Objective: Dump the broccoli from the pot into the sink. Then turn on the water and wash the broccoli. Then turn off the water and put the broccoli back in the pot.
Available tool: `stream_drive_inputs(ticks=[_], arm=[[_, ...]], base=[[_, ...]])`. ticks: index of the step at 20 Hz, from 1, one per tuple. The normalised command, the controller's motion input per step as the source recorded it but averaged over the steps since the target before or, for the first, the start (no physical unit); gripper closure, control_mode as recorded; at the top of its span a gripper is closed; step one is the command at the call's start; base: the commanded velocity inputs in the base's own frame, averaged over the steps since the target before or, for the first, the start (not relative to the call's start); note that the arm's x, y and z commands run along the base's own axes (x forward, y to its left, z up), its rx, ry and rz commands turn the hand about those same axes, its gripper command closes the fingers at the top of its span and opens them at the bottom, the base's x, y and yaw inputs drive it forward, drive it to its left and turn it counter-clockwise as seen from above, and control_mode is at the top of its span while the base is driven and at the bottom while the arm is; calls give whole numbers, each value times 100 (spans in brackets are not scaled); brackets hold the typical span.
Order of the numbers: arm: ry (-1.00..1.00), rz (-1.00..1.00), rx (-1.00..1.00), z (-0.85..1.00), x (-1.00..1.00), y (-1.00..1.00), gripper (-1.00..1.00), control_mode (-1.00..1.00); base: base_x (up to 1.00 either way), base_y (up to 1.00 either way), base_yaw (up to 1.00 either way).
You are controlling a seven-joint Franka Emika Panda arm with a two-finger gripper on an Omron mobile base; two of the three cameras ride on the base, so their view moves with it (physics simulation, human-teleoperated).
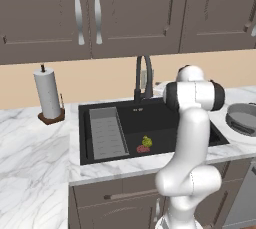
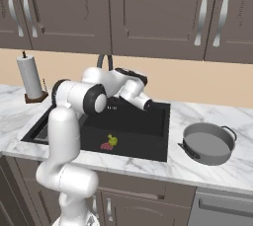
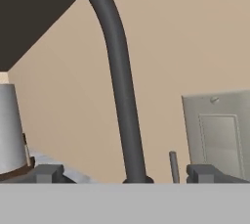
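My claw is spread wide and carries nothing; its two tips stand either side of the faucet, whose dark arched neck rises straight ahead of me at the back of the sink. The broccoli lies on the sink floor, touching the red drain on its near side, to the right of the grey ribbed tray insert. The pot sits upright on the marble surface to the right of the sink, well apart from the broccoli.

I judge the dumping done and the water next. The risk here is that I close on the faucet's neck instead of its lever: a thin grey rod stands just right of the neck, and I cannot tell whether that is the handle. A push on the neck would swing the spout and leave the water off. If the stream lands off the broccoli, the floret may not get washed, and being small and lumpy it could roll across the basin. My forearm hangs over the sink, so a careless swing might knock the spout.

Left of the sink a paper towel roll stands on its wooden base. Behind the faucet is a beige wall with a grey outlet plate; above, dark brown cabinets with silver handles.
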Motion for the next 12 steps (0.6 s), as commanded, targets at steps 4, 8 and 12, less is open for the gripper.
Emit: stream_drive_inputs(ticks=[4, 8, 12], arm=[[0, 0, 0, -8, 20, 0, -100, -100], [0, 0, 0, -11, 17, 0, -100, -100], [0, 0, 0, -12, 16, 1, -100, -100]], base=[[0, 0, 0], [0, 0, 0], [0, 0, 0]])
